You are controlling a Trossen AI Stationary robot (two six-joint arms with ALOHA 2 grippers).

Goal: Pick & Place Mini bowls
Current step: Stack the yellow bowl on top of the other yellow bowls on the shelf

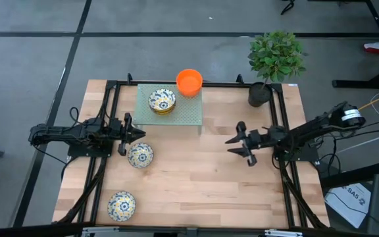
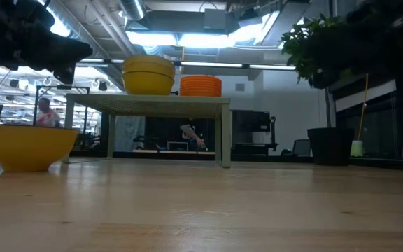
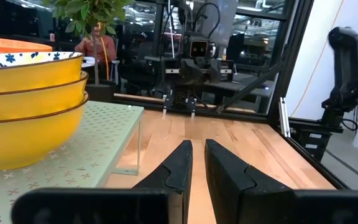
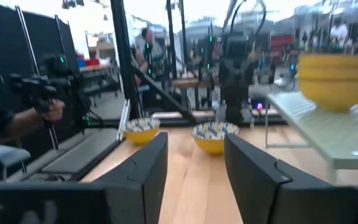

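On far-centre shelf (image 1: pixel 183 113): stack of patterned bowls (image 1: pixel 162 101), orange bowl (image 1: pixel 189 81) at far right corner, likely drop spot, raised clear of arm paths. Two loose bowls left on table: one (image 1: pixel 140 155) mid-left, another (image 1: pixel 121 205) near-left, apparently awaiting pickup. Left gripper (image 1: pixel 131 133) just beside shelf, above mid-left bowl, jaws nearly together, holding nothing. Right gripper (image 1: pixel 237 145) mid-right, jaws apart, empty, drawing back to the right. Plant (image 1: pixel 275 59) far right. Box off near-right corner bears partly readable "SAS"; no other legible writing.
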